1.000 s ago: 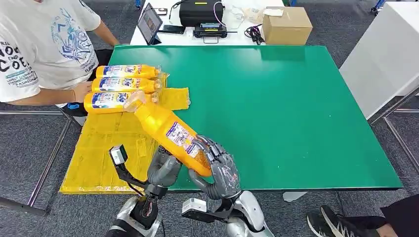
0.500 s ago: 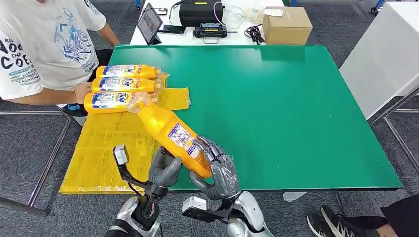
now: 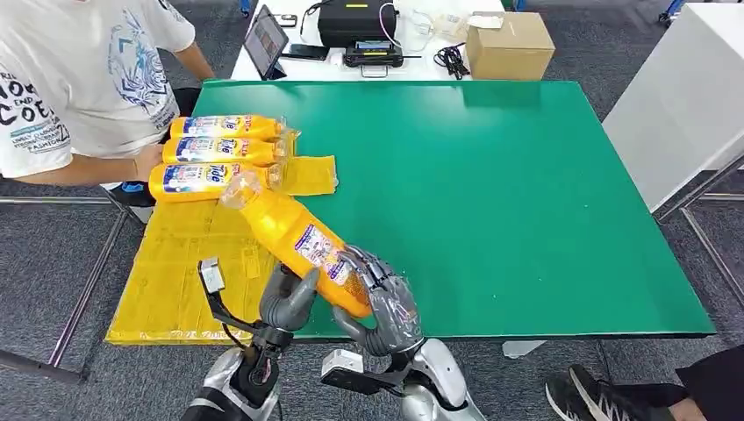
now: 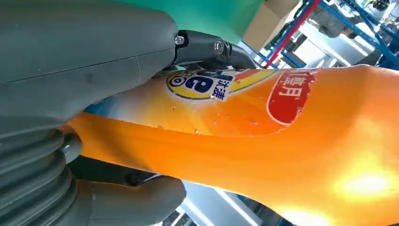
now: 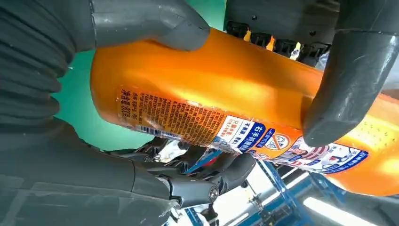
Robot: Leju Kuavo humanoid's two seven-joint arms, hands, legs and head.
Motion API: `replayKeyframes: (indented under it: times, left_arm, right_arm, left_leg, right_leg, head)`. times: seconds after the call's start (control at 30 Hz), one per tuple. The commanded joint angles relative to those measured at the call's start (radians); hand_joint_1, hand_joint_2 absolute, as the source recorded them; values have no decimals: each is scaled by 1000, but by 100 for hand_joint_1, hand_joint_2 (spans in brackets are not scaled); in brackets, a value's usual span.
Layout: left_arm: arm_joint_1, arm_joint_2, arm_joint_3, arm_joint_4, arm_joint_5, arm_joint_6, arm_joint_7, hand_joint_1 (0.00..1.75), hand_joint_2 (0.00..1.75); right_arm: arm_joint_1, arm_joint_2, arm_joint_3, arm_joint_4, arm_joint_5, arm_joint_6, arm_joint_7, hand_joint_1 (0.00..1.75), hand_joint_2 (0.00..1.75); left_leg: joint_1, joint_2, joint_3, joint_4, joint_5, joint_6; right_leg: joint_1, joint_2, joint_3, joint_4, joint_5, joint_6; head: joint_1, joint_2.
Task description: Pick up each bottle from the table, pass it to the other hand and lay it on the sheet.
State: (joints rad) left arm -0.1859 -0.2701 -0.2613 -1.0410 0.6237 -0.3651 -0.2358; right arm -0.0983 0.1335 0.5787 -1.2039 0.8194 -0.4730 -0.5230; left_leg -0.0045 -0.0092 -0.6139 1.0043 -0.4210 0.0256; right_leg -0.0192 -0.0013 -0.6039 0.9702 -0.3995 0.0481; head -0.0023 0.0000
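I hold the orange bottle (image 3: 298,237) with both hands at this moment: my right hand (image 3: 386,303) is wrapped around its base end, and my left hand (image 3: 288,296) is closed on the body just beside it, with the thumb on one side and the darker fingers (image 4: 211,47) on the other, as my left wrist view shows. The bottle is in the air above the near edge of the table (image 3: 491,193), tilted, and its cap end points away from my hands toward the three bottles (image 3: 219,151) already lying on the yellow sheet (image 3: 184,254). The main danger, I think, is the moment of the pass. If my right hand opens before my left hand carries the weight well, the smooth plastic can slip and the long front part will tip down. The cap end is also very near the closest lying bottle, so a careless swing to the sheet can push that row. A person's hand (image 3: 145,162) rests beside those bottles, and I must not hit it.
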Motion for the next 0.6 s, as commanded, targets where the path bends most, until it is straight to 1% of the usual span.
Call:
replayKeyframes:
  times: [0.03,0.1,0.17,0.2,0.27,0.3,0.37,0.4,0.43,0.47,0.5,0.57,0.6]
  left_arm:
    - [-59,17,-34,65,-12,-13,6,175,175]
    - [-59,17,-27,66,-23,-9,-2,175,175]
    - [-58,19,-25,65,-27,-10,-4,175,175]
    - [-58,19,-25,65,-27,-10,-4,175,175]
    - [-59,20,-23,64,-28,-8,-4,175,175]
    - [-60,21,-19,63,-33,-2,-7,175,175]
    - [-69,24,-7,56,-44,12,-21,175,175]
    - [-76,26,2,53,-49,24,-26,175,175]
    - [-85,27,16,48,-59,48,-40,175,175]
    - [-96,32,34,43,-64,67,-47,175,175]
    - [-102,35,43,42,-63,70,-47,175,175]
    - [-105,37,46,42,-65,72,-43,175,175]
    - [-105,37,46,42,-65,72,-43,175,175]
  right_arm:
    - [-40,-14,45,111,5,39,7,175,175]
    - [-44,-18,53,121,5,57,17,175,175]
    - [-40,-21,51,132,8,56,22,175,175]
    - [-40,-21,51,132,8,56,22,175,175]
    - [-36,-23,49,131,7,51,19,175,175]
    - [-32,-21,42,127,2,43,16,175,175]
    - [-22,-22,28,92,-9,17,5,175,175]
    - [-17,-24,20,67,-14,6,3,113,175]
    - [-9,-22,6,34,-30,-9,-1,5,175]
    - [-2,-22,-5,-8,-47,-14,-4,0,175]
    - [-2,-25,-6,-28,-51,-6,-1,0,175]
    - [0,-28,-7,-38,-52,1,2,0,175]
    - [0,-28,-7,-38,-52,1,2,0,175]
  left_leg:
    - [1,0,4,0,-1,-1]
    - [1,0,6,0,-2,-2]
    - [1,0,3,-1,-1,-1]
    - [1,0,5,-1,-2,-2]
    - [1,-1,3,-1,0,-1]
    - [1,-1,6,-1,-2,-2]
    - [1,-1,3,-1,-1,-1]
    - [1,-1,5,0,-2,-2]
    - [1,-1,4,0,-1,-1]
    - [1,-1,2,0,0,-1]
    - [2,-1,4,1,-2,-2]
    - [1,-1,2,0,-1,-1]
    - [1,1,4,1,-2,-2]
  right_leg:
    - [1,-1,5,-1,-1,-2]
    - [2,-1,6,-1,-2,-2]
    - [1,0,3,-1,-1,-1]
    - [2,-1,6,-1,-1,-2]
    - [1,-1,3,-1,-1,-1]
    - [2,-1,6,-1,-2,-2]
    - [1,-1,3,-1,-1,-1]
    - [2,-1,5,-1,-2,-2]
    - [2,-2,4,-1,-1,-2]
    - [1,-2,2,0,-1,-1]
    - [2,-2,4,0,-2,-2]
    - [1,-1,2,0,-1,-2]
    - [1,0,4,0,-2,-2]
  head:
    - [0,0]
    - [0,0]
    - [0,0]
    - [0,0]
    - [0,0]
    - [0,0]
    - [0,0]
    - [0,0]
    - [0,0]
    - [0,0]
    - [0,0]
    - [0,0]
    - [0,0]
